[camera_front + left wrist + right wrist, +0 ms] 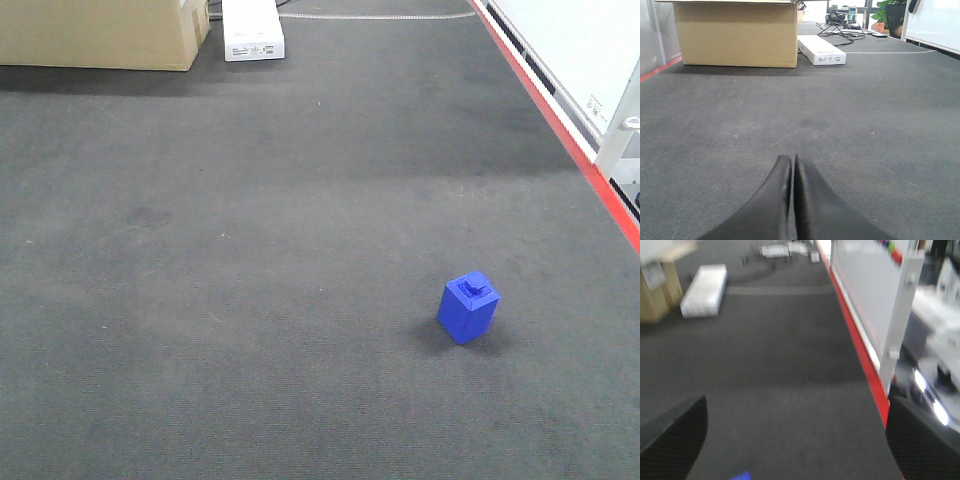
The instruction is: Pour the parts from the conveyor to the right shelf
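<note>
Lying where: the blue block (468, 307) stands alone on the dark carpet (250, 250), lower right of the front view, stud up, one corner turned to the camera.
Left gripper (792, 159): jaws pressed together with nothing between them, low over the carpet, pointing at the cardboard box (737, 35) and white box (822, 50) at the top of the frame.
Right gripper (797, 405): jaws spread wide and empty; the view is blurred, with a sliver of blue at the bottom edge, left of centre.
Handling: probably light, rigid and sturdy; the smooth plastic may slip under a weak pinch.
Hold: two opposite flat side faces, below the stud, which looks too small to grip.
Shelf: not in view.
</note>
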You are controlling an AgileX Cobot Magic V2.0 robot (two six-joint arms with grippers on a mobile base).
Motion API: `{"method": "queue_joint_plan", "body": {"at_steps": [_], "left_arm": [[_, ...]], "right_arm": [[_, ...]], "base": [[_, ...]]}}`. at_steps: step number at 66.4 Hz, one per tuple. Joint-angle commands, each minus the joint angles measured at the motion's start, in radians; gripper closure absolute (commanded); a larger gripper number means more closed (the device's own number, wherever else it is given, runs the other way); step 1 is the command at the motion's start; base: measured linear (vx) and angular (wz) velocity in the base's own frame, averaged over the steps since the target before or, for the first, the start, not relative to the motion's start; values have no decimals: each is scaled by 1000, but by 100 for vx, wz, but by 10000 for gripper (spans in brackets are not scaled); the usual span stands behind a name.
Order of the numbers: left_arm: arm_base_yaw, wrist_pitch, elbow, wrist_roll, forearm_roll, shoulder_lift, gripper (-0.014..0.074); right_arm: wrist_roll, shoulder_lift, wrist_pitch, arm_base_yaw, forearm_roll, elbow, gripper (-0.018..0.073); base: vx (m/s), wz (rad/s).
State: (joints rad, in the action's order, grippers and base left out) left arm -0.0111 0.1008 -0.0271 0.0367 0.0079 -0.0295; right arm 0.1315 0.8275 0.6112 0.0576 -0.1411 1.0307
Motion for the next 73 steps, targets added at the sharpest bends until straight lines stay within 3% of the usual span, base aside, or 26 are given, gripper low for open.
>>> {"method": "queue_joint_plan", "body": {"at_steps": [1, 17, 32, 41, 52, 73], "left_arm": [[6, -79, 20, 8, -8, -16, 602], [6, -79, 20, 8, -8, -16, 602], [6, -79, 20, 8, -8, -16, 602], [6, -79, 20, 8, -8, -16, 602], [6, -79, 20, 8, -8, -16, 602], [6, -79, 20, 8, -8, -16, 602]], "right_arm": [[-36, 110, 110, 1, 2, 120, -112], [-194, 355, 339, 130, 3, 270, -27], [-240, 605, 522, 139, 13, 391, 16], [-305, 736, 635, 139, 91, 475, 16], [-363, 834, 669, 139, 198, 550, 16], [-436, 927, 677, 138, 204, 556, 16]], "base": [[0, 0], [0, 0], [0, 0], [0, 0], [0, 0], [0, 0]]}}
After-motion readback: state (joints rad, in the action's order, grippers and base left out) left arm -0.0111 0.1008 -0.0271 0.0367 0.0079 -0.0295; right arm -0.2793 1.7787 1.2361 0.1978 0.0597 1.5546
